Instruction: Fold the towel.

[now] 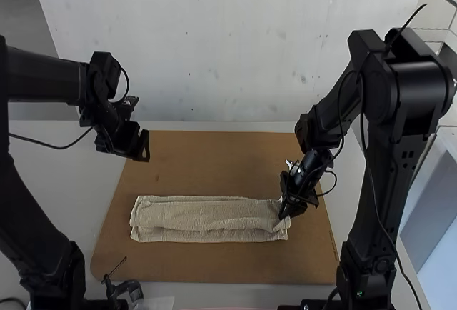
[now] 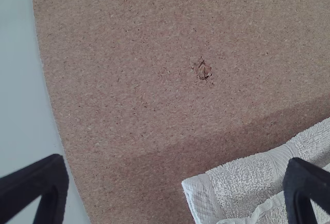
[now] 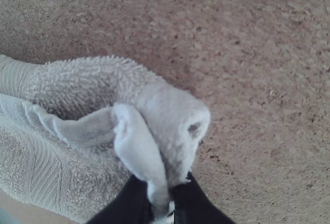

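beige towel lies in a long strip on the board, right gripper pinching one end, left gripper gaping, so the crosswise fold seems due, wanting that end lifted across.

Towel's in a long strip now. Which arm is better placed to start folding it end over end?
Right, I'd say. The right gripper is shut on the towel's right end, while the left gripper hangs open, off the towel, near the board's far left corner.
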{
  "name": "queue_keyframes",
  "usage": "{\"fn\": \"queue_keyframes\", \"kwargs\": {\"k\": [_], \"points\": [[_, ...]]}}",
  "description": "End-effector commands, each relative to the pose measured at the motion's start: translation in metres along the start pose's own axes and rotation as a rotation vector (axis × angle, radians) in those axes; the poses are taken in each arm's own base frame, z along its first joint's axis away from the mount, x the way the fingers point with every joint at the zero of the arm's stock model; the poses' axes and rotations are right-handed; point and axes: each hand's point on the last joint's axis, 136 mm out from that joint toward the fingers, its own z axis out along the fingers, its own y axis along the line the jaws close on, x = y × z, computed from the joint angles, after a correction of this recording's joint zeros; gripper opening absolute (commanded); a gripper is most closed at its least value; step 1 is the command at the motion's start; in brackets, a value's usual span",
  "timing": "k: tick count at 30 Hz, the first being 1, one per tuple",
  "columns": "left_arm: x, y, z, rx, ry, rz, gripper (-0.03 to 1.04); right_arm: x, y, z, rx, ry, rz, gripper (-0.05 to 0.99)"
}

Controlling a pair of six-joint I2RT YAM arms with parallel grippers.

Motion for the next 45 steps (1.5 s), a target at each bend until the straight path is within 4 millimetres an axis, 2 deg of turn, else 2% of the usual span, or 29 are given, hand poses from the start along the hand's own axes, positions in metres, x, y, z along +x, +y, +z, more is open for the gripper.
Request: {"fn": "queue_keyframes", "kwargs": {"k": [1, 20, 25, 38, 45], "points": [[-0.005, -0.002, -0.008, 0.004, -0.039, 0.002, 0.92, -0.040, 0.009, -0.001, -0.056, -0.122, -0.043, 0.02], [-0.003, -0.003, -0.005, 0.008, -0.034, 0.004, 0.92, -0.083, -0.030, -0.014, -0.018, -0.215, 0.026, 0.02], [-0.004, -0.003, -0.004, 0.007, -0.039, 0.005, 0.92, -0.093, -0.048, -0.023, 0.004, -0.259, 0.038, 0.02], [-0.003, -0.008, -0.001, 0.018, -0.039, 0.015, 0.92, -0.102, -0.094, -0.056, 0.061, -0.349, 0.060, 0.02], [-0.003, -0.013, -0.001, 0.026, -0.040, 0.024, 0.92, -0.091, -0.107, -0.058, 0.082, -0.333, 0.072, 0.02]]}}
